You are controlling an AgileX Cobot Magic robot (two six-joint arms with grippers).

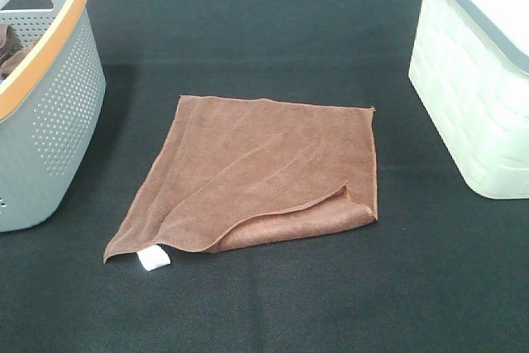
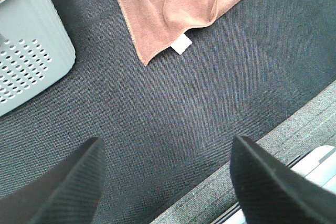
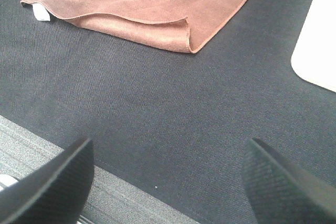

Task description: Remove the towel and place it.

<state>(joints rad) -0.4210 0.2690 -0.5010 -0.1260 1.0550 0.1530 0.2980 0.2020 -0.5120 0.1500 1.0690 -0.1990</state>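
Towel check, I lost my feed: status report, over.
Both pincers open and empty, left, right, short of the cloth. Towel lies folded on the black mat, between grey basket and white bin. Nothing in the way.

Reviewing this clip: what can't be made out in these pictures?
- Grey basket: cut off by the high view's left edge; the brown contents inside are mostly hidden by its wall.
- White bin: its inside is not visible, cut by the top and right edges.
- Towel: the lower layer is hidden under the fold.
- Tag: any print is too small.
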